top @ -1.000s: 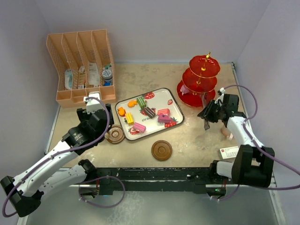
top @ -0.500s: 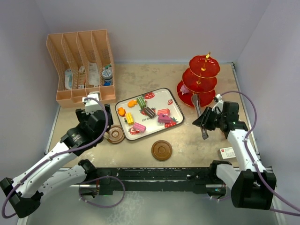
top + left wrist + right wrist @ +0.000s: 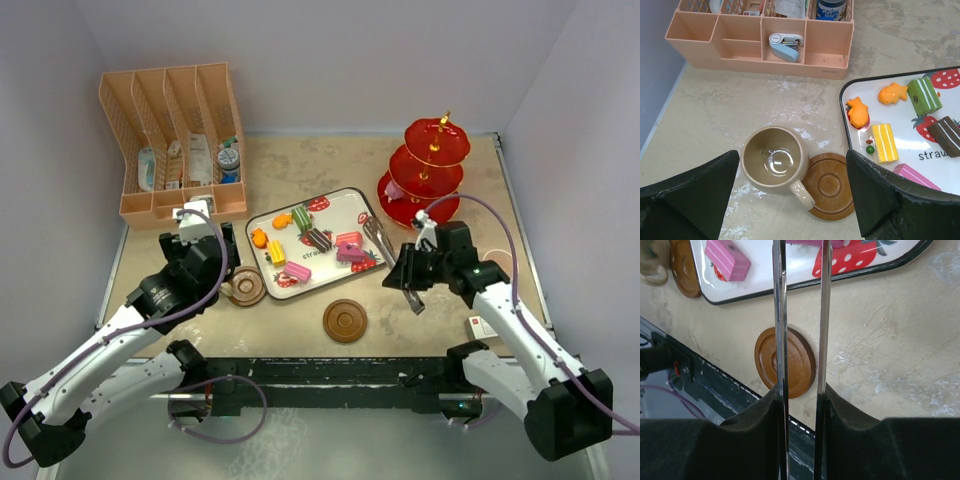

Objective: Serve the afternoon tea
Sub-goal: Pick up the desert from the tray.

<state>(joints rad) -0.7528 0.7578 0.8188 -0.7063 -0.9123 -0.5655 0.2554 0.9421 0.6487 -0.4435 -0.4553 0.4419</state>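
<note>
A white strawberry tray (image 3: 368, 207) holds several toy cakes, among them a pink one (image 3: 297, 271) and a yellow one (image 3: 884, 142). My left gripper (image 3: 225, 270) is open above a tan mug (image 3: 774, 165) that stands against a brown saucer (image 3: 832, 186). My right gripper (image 3: 407, 280) is shut on metal tongs (image 3: 381, 243), whose tips reach over the tray's right edge. In the right wrist view the tongs (image 3: 778, 315) run up from my gripper (image 3: 800, 390) over the second saucer (image 3: 796, 362). The red three-tier stand (image 3: 428, 168) stands at the back right. The pink mug is partly hidden.
A peach divided rack (image 3: 175, 150) of toiletries stands at the back left, and its front wall also shows in the left wrist view (image 3: 760, 65). A small white box (image 3: 487, 325) lies near my right arm. A black rail runs along the table's near edge.
My right arm has swung from beside the red stand leftward and nearer, carrying the tongs to the tray's right edge. The left arm has barely moved.
</note>
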